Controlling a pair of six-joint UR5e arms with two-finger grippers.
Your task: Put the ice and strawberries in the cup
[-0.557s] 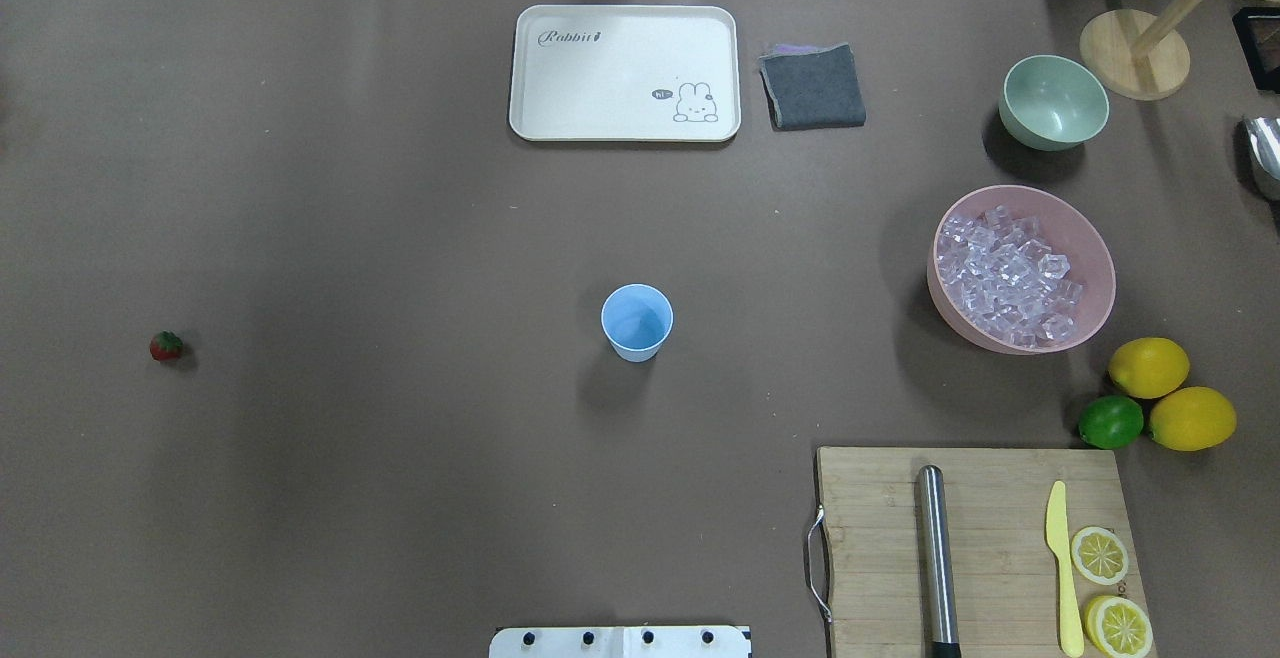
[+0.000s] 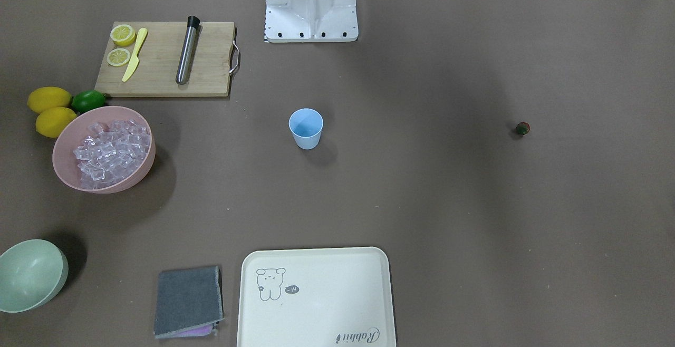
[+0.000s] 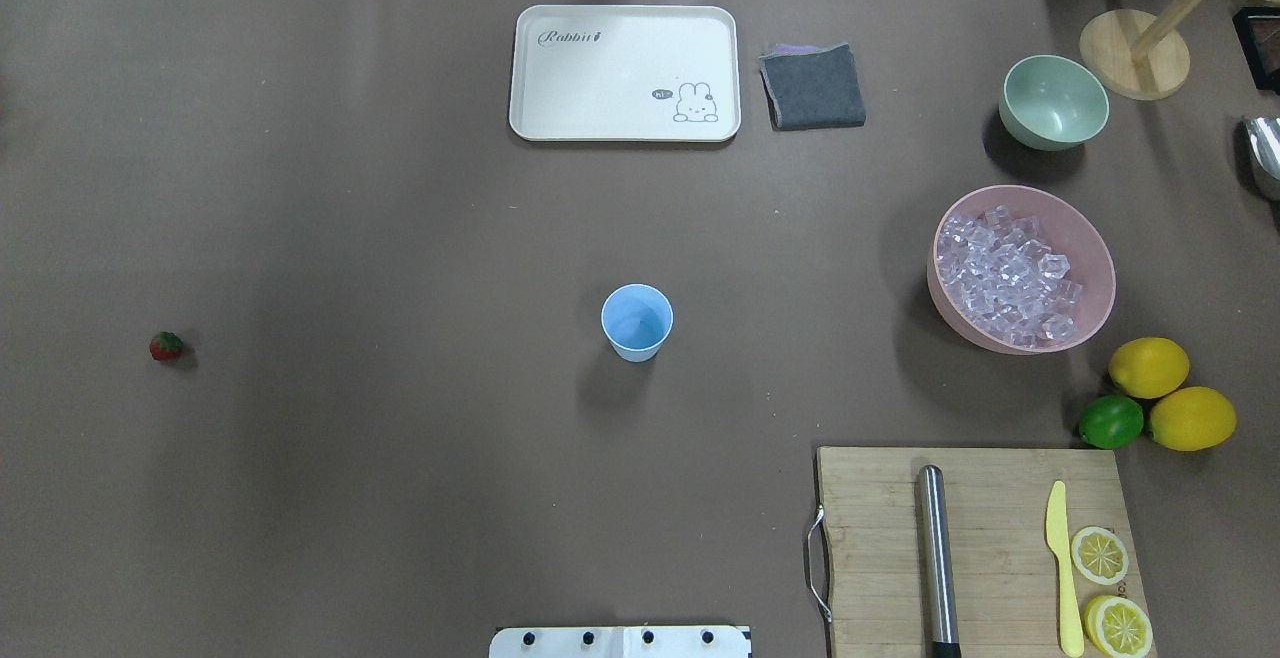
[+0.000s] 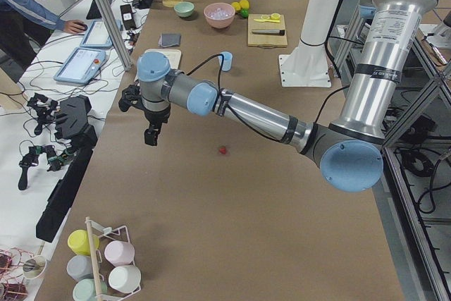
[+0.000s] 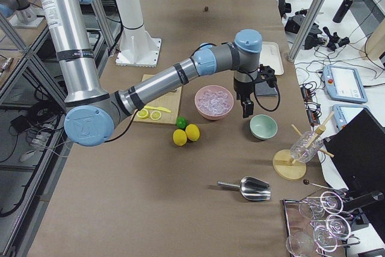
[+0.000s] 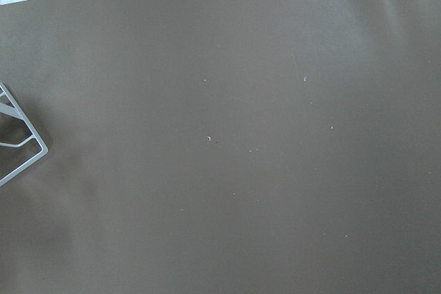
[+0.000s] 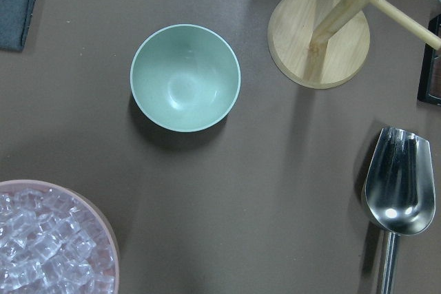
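Table [image 3: 400,188] holds one cup [image 3: 637,322], one strawberry [image 3: 166,346], one bowl [image 3: 1085,228] of ice [image 3: 1005,273].

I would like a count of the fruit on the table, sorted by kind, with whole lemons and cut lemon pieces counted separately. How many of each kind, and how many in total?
Whole lemons: 2
Cut lemon pieces: 2
Lime: 1
Strawberry: 1
Total: 6
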